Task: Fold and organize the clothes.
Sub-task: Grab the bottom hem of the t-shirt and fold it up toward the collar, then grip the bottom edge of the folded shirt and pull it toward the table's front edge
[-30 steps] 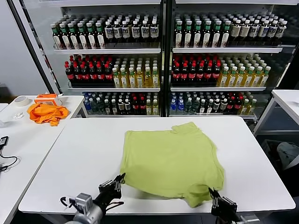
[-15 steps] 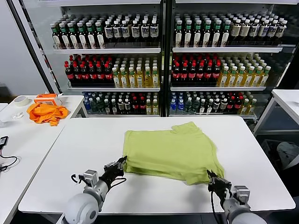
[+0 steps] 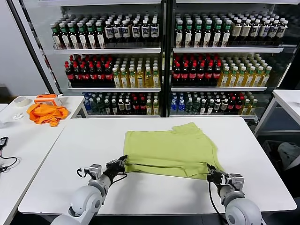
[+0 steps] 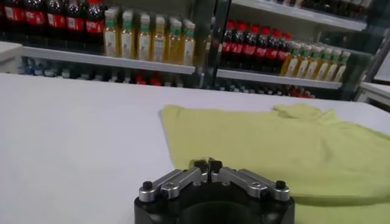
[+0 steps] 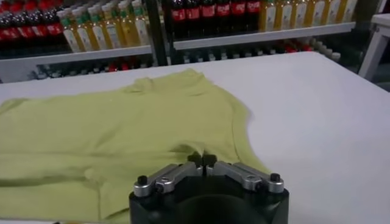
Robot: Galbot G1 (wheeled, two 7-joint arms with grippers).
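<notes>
The lime-green T-shirt (image 3: 168, 147) lies on the white table (image 3: 79, 140), its plain side up and its near part doubled over toward the back. My left gripper (image 3: 123, 162) is shut on the shirt's near-left edge, just above the table. My right gripper (image 3: 209, 174) is shut on the near-right edge, where the cloth puckers at the fingertips. The shirt also shows in the left wrist view (image 4: 280, 143) beyond that gripper (image 4: 207, 164), and in the right wrist view (image 5: 103, 128) beyond that gripper (image 5: 202, 159). No white graphic shows.
A bright orange cloth (image 3: 46, 113) and a tape roll (image 3: 20, 101) lie on a side table (image 3: 23, 140) at the left. Glass-fronted shelves of bottles (image 3: 159, 70) stand behind the table. Another white table (image 3: 288, 101) is at the far right.
Both grippers have moved away from my body along the table, carrying the shirt's near hem with them. The near part of the shirt now lies folded and the green area is shorter.
</notes>
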